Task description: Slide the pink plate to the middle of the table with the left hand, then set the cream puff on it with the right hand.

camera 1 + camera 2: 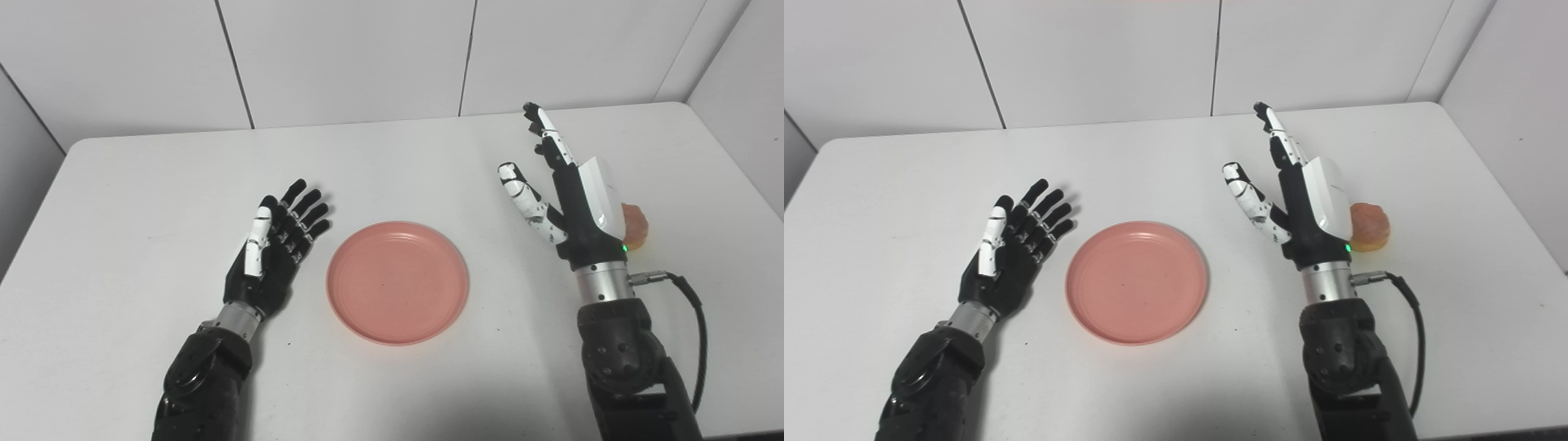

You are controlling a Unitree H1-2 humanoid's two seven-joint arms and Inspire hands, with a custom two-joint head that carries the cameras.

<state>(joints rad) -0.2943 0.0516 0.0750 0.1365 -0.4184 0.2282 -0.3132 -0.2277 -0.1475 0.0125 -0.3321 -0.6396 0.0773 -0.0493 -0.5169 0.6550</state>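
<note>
Round, smooth pink plate (397,283) between splayed, empty left hand (274,251) and right hand (1301,196).

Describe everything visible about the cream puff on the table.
The cream puff is a small rounded pastry, pinkish-orange on top with a paler golden base. It sits on the white table toward the right side, just behind the right hand, whose white back hides part of it, more so in the left eye view. Whether the hand touches it cannot be told; the open fingers are not around it. It lies well apart from the pink plate, which is empty.
</note>
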